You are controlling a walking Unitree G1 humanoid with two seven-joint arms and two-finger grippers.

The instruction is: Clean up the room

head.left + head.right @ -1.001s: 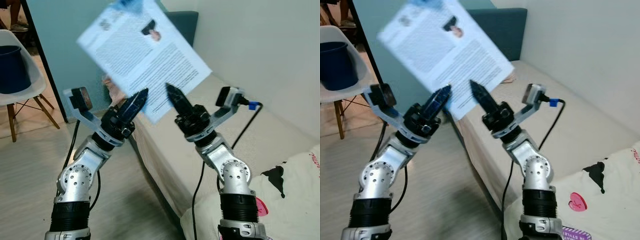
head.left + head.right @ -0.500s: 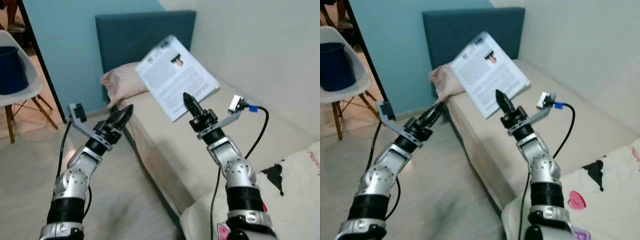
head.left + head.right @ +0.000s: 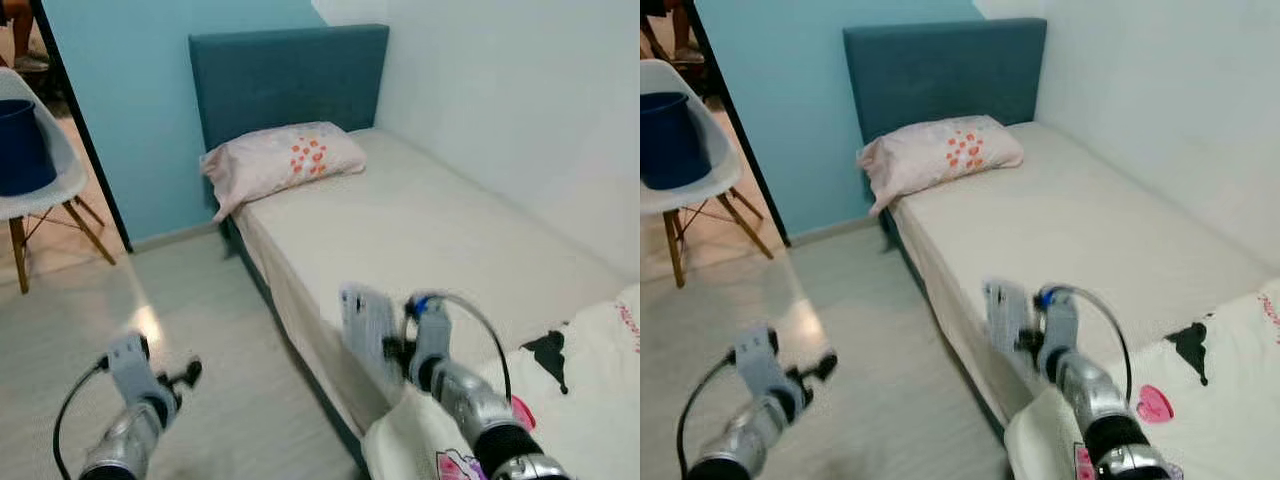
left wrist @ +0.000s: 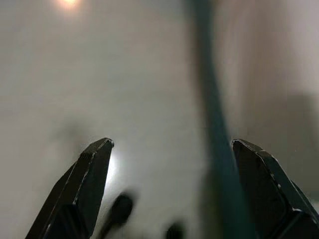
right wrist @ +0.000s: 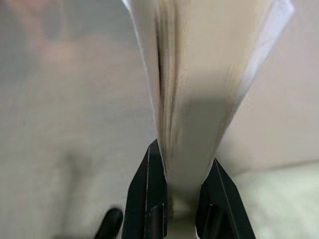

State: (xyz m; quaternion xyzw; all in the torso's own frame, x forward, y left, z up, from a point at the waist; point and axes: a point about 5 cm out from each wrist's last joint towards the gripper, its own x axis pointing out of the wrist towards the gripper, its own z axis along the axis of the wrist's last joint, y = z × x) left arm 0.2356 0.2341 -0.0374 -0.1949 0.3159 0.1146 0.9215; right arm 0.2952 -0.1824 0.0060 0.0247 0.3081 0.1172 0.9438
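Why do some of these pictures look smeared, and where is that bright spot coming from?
Eye views: both arms and the held paper are motion-blurred, while the bed stays sharp; a glare patch lies on the floor. Left wrist view: the background is streaked. Right wrist view: the paper is soft.

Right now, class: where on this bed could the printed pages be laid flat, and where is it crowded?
Free: the bare mattress between the pillow at the headboard and the blanket at the near end. Crowded: that blanket corner, where the right gripper holds the pages in its jaws.
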